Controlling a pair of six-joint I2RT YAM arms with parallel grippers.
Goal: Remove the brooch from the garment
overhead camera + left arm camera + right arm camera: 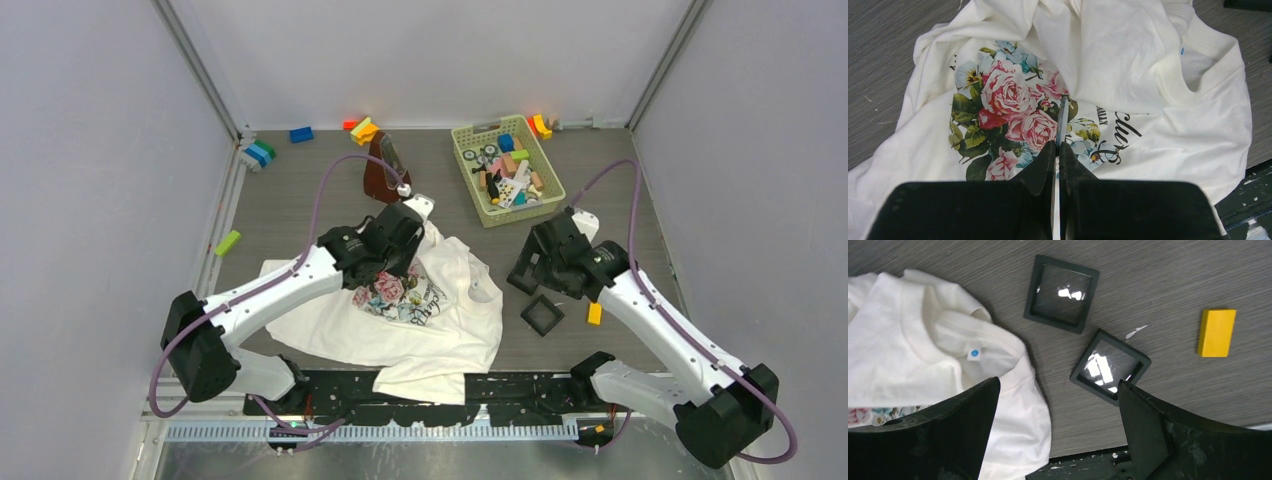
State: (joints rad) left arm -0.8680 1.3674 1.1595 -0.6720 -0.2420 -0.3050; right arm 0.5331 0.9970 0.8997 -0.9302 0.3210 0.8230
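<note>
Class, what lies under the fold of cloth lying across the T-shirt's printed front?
The rose print and black lettering run under the fold of the T-shirt; only their uncovered parts show. Anything else beneath is hidden.

the grey table (pixel 300 200) carries the garment (pixel 440 335), two black trays (pixel 1062 292), a yellow block (pixel 1216 332) and a green basket (pixel 470 178).

The white short-sleeved fabric T-shirt (pixel 1173 125) is showing black script lettering (pixel 1124 127) beside its rose print, with only "clu" reading clearly. Small black capitals (pixel 1102 118) above it are ending in "ALLY". The round blue collar tag (pixel 974 353) is showing nothing legible.
</note>
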